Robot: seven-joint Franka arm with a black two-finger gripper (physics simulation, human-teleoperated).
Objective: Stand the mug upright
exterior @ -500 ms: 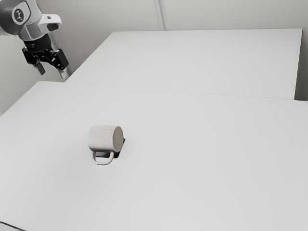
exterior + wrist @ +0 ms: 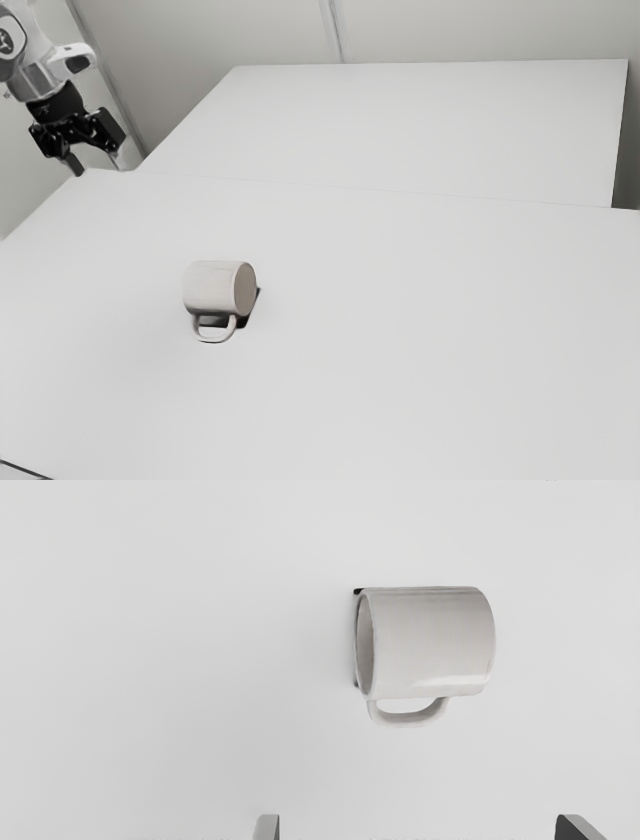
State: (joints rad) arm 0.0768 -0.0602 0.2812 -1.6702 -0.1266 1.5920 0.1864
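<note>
The empty jaws (image 2: 98, 167) were seen wide apart at the frame's upper left; the mug (image 2: 212, 288), lying on its side, could be rolled by an uneven touch.

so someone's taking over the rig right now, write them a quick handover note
Gripper: open and empty, over by the exterior view's upper left, well away from the mug.
Mug: lying on its side on the white table, mouth toward the exterior view's right, handle jutting out toward the exterior camera.
Done: the mug is neither gripped nor upright.
Left: reach it, grip it, turn it mouth up, set it on its base and let go.
</note>
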